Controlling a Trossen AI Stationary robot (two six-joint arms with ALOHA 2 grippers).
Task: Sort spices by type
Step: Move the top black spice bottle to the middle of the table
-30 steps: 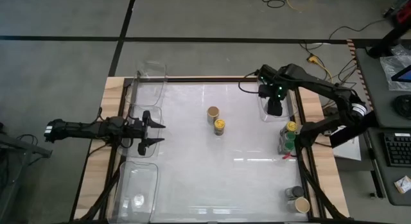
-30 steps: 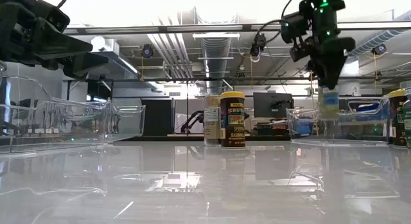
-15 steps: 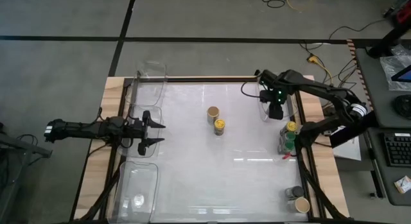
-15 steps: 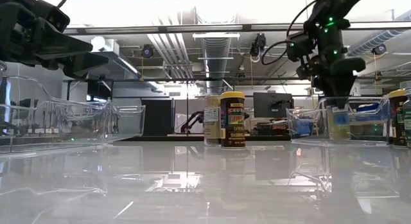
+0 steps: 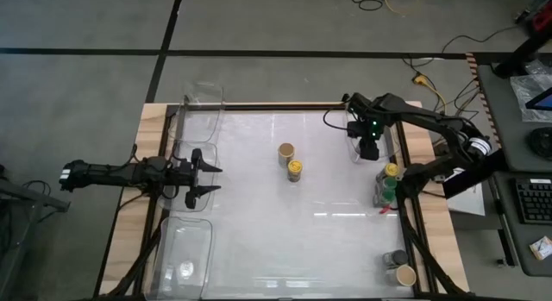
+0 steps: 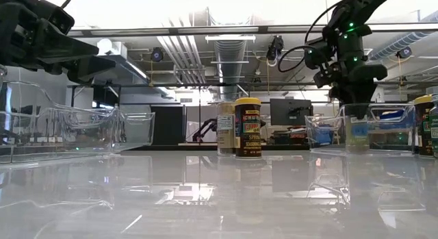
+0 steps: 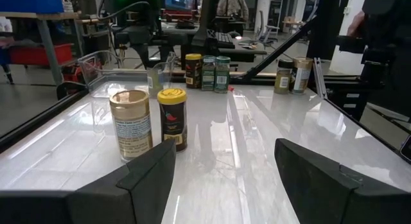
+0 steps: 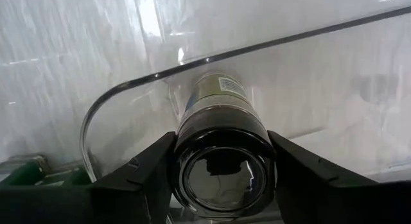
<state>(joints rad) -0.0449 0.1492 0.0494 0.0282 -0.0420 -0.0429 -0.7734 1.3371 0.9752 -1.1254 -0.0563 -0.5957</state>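
From above, the white surface point(image 5: 285, 241) carries a tan-lidded jar point(image 5: 286, 151) and a yellow-lidded jar point(image 5: 295, 169) touching each other near its middle; at the right edge stand a yellow-lidded and two green-lidded jars point(image 5: 387, 187), and near the front right corner two more jars point(image 5: 400, 268), one dark-lidded and one tan-lidded. The left gripper point(image 5: 207, 178) hangs at the left edge with its fingers apart and nothing between them, over the middle one of three clear bins point(image 5: 184, 249). The right gripper point(image 5: 369, 149) reaches down into a clear bin point(image 5: 356, 154) at the back right. From table height, the right gripper point(image 6: 357, 101) holds a jar point(image 6: 356, 128) lowered inside that bin point(image 6: 321, 133), and the yellow-lidded jar point(image 6: 248, 127) in the middle shows a dark label whose writing is too small to read with certainty. The left wrist view looks past open fingers point(image 7: 151, 176) at the tan-lidded jar point(image 7: 131, 123) with a pale printed label and the yellow-lidded jar point(image 7: 172, 118) with a dark label bearing a red picture; the print cannot be read. The right wrist view shows the fingers point(image 8: 144, 172) clamped on a black-lidded jar point(image 8: 221, 153) with a greenish label, unreadable, standing in the curved bin corner point(image 8: 122, 92).
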